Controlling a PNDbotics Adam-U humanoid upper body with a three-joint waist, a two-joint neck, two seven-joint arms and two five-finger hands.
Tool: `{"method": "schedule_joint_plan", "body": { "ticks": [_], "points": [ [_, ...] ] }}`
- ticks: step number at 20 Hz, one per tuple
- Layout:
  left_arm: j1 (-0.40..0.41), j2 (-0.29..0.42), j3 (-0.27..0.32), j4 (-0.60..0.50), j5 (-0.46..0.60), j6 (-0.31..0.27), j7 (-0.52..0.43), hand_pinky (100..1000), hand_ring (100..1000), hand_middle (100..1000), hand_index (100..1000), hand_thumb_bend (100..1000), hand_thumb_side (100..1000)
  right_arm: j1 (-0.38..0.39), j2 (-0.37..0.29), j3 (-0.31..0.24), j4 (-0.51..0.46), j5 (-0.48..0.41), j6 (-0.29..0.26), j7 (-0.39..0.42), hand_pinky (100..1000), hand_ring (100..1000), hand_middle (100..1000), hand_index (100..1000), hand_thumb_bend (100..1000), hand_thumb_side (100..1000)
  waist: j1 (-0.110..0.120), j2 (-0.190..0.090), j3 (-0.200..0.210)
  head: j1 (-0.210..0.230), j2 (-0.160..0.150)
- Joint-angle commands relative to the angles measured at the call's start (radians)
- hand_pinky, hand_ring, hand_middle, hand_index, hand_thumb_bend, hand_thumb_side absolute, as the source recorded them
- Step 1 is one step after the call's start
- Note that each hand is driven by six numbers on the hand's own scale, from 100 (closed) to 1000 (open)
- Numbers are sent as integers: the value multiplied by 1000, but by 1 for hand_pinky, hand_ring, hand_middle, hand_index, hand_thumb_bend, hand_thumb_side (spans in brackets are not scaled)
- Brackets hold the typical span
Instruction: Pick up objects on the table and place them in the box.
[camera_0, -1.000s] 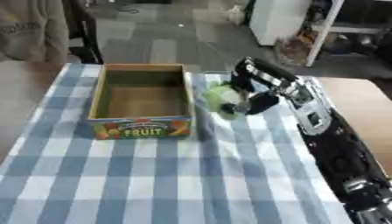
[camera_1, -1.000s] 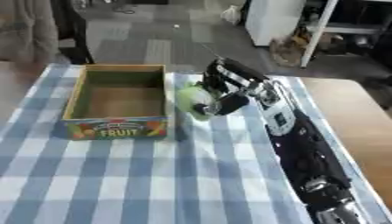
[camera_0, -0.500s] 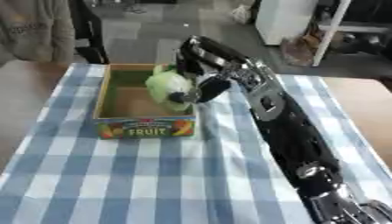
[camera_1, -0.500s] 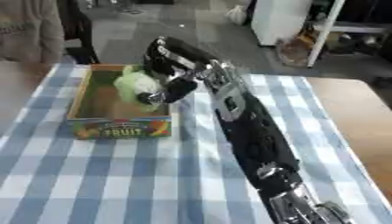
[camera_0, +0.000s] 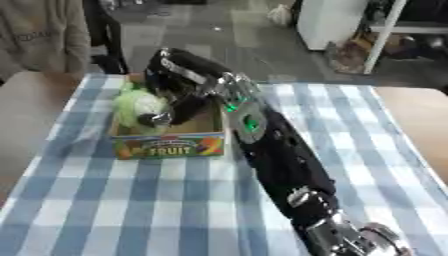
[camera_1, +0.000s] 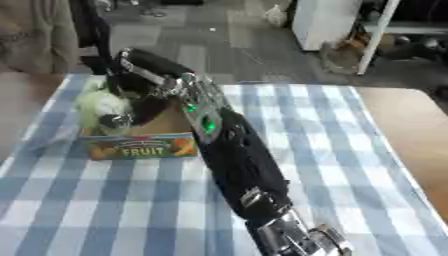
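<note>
The right hand (camera_0: 179, 92) curls around a round green thing (camera_0: 140, 107), maybe fruit, over the box (camera_0: 166, 145).

The box (camera_0: 166, 145) stands on the bench (camera_0: 114, 210), toward its far left part. The right hand (camera_0: 175, 87) is above the box's opening, reaching in from the box's right side, with its arm running from the near right edge of the bench up to the box. A round object (camera_0: 140, 107) sits within the hand's curled fingers, over the left half of the box and above its front wall. Behind the box lies the bench's far edge, then the floor (camera_0: 219, 45).
</note>
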Motion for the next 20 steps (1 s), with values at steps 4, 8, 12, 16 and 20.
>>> {"method": "schedule_joint_plan", "body": {
  "ticks": [4,8,12,16,20],
  "points": [
    [-14,6,1,-19,6,1,-5,611,584,593,656,100,596,-47,-4,-57,65,171,72,-139,229,306,320,408,425,251,9,-11,0,-4,-10],
    [-14,6,1,-19,6,1,-5,611,584,593,656,100,597,-49,-13,-82,112,261,114,-218,231,308,319,408,438,285,10,-11,-4,-3,-11],
    [-14,5,0,-19,7,1,-5,611,584,593,656,100,597,-45,-12,-96,147,311,135,-270,233,310,320,408,438,285,11,-12,-6,-4,-12],
    [-14,3,-1,-19,8,0,-7,611,584,593,656,100,598,-41,-8,-112,165,350,163,-313,234,311,319,407,437,276,15,-12,-6,-5,-12],
    [-13,3,0,-19,8,0,-6,611,584,593,656,100,597,-38,-13,-123,178,374,189,-343,236,313,323,411,437,273,16,-12,-4,-5,-11]
  ]
}}
